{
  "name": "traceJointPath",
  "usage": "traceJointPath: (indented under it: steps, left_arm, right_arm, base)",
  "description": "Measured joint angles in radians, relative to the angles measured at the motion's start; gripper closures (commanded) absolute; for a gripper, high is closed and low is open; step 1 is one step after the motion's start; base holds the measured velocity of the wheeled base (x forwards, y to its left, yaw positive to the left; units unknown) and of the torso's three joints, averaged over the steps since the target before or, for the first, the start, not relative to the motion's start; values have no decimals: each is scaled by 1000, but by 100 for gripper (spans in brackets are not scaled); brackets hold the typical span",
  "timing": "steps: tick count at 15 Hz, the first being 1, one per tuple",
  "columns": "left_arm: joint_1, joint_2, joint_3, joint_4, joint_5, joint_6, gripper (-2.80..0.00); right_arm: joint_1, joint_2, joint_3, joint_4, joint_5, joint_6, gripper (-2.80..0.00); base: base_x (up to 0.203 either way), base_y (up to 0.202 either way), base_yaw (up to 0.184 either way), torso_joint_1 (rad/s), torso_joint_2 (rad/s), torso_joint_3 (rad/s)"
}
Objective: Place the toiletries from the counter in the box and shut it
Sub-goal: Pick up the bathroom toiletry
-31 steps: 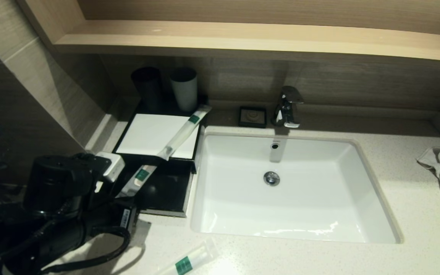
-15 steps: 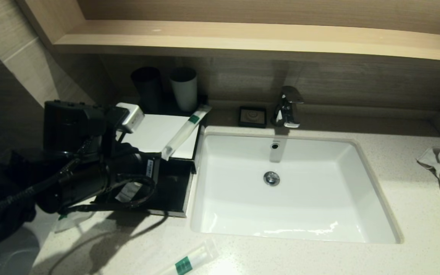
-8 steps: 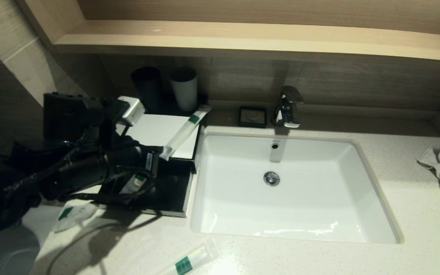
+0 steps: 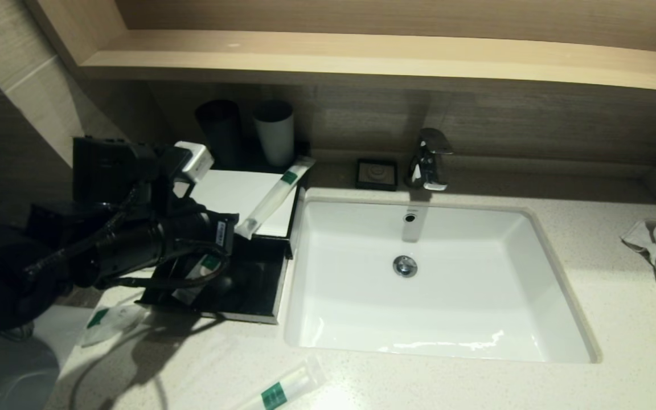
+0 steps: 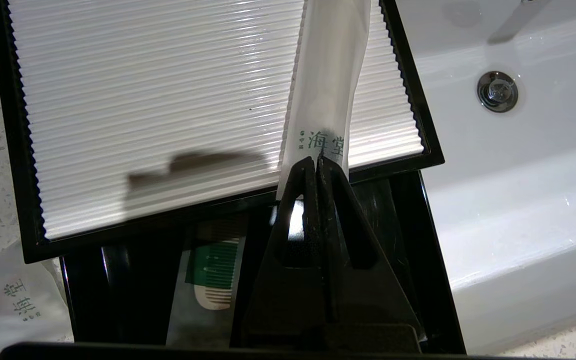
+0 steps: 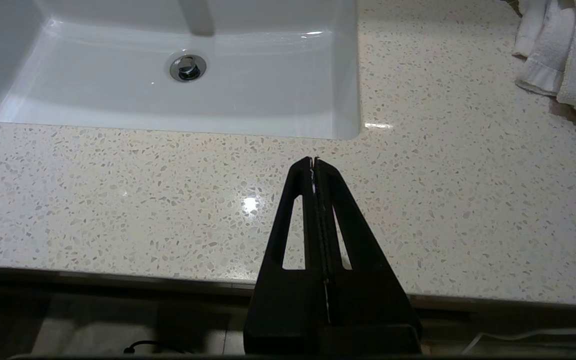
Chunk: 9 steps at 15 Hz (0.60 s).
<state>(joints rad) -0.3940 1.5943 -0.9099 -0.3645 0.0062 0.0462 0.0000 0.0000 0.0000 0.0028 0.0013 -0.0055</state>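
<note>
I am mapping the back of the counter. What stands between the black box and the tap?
A small black square soap dish stands there, apart from both the box and the tap. The head view shows it.

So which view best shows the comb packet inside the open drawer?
The left wrist view: the comb packet lies in the pulled-out drawer of the box, its comb teeth and green label visible beside the shut left tool. The head view shows only a part, behind the arm. The right wrist view misses it.
</note>
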Motion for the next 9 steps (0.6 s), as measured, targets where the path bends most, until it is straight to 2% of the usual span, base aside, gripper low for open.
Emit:
traceJointPath:
  steps: [9]
  left_arm:
    - [-2,44,2,-59,1,1,0]
  right_arm:
    - [0,0,0,0,0,0,0]
  base:
    - [0,0,0,0,0,0]
